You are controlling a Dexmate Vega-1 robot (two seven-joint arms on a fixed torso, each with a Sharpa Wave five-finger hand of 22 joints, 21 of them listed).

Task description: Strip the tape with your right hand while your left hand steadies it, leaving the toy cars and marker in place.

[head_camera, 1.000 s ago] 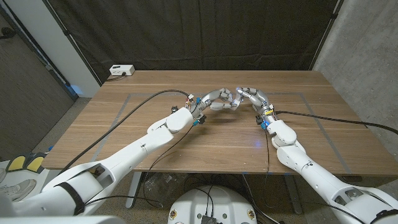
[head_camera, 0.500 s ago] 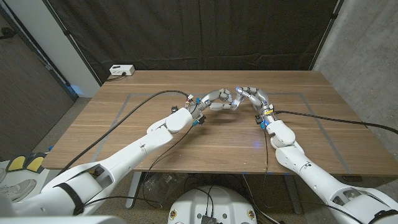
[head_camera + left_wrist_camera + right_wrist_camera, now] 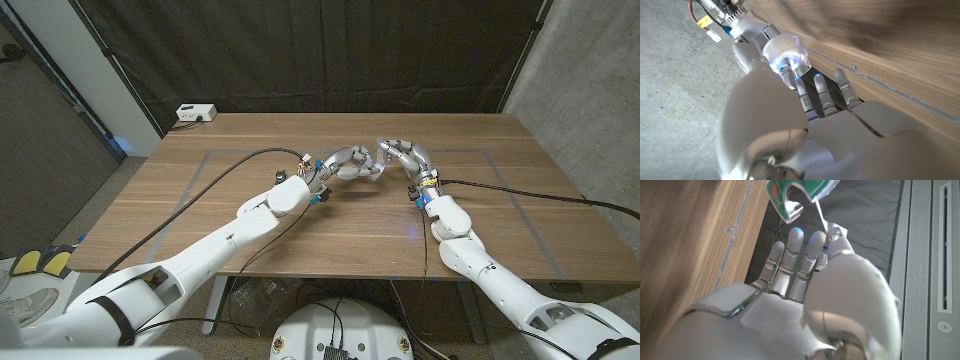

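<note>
Right robot hand (image 3: 402, 156) and left robot hand (image 3: 352, 163) meet fingertip to fingertip above the middle of the brown wooden bench (image 3: 300, 220), nearer its far edge than its near edge. Both are raised off the surface, and each arm comes in from its own near corner.

In the right wrist view, a green-and-white roll of tape (image 3: 785, 200) hangs in the air just beyond my right fingertips (image 3: 796, 235). A narrow pale strip (image 3: 819, 214) runs from the roll back to those fingertips. The right robot hand's fingers curl toward the thumb, with gaps between them. I cannot tell whether the strip is pinched against a thumb or merely lies behind the tips.

The roll rests on nothing, so I judge that the left robot hand grips it. What clasps it is hidden. In the head view the left fingers curl toward the right hand, and the roll itself is too small to make out there.

The relation that governs the next move is that the roll lies straight ahead of the right fingertips, on the left hand's side. The strip's long axis follows the line joining the two hands, roughly parallel to the bench's far edge. As I judge it, stripping calls for drawing the right robot hand away along that line, toward the bench's right edge, while the left stays put. The right hand is the one nearer the free end.
</note>
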